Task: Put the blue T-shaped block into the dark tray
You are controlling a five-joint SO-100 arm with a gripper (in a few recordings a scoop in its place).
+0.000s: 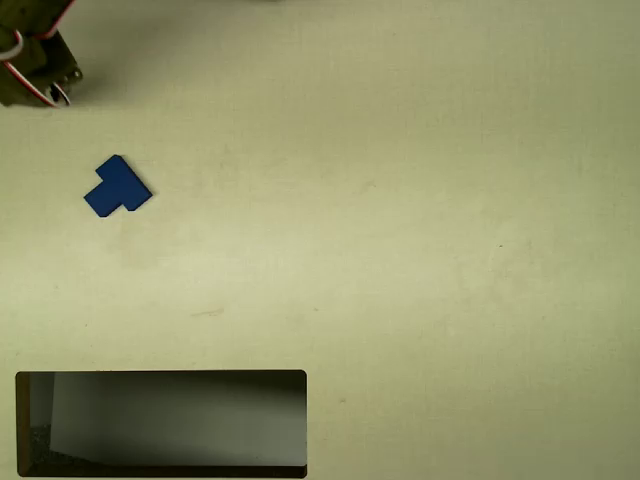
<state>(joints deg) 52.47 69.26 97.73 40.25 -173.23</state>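
claw state can't be told: just part of the arm (pixel 38 68) shows at the overhead view's top-left corner.
flat blue t-shaped block (pixel 117 187) lies on the pale table (pixel 420 220), well apart from the black-rimmed, round-cornered dark tray (pixel 160 424).

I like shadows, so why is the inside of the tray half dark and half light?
In the overhead view, the dark tray shows a pale slanted patch with shade at its left and bottom; the blue T-shaped block looks sharp and casts almost no shadow; the table is unevenly lit.
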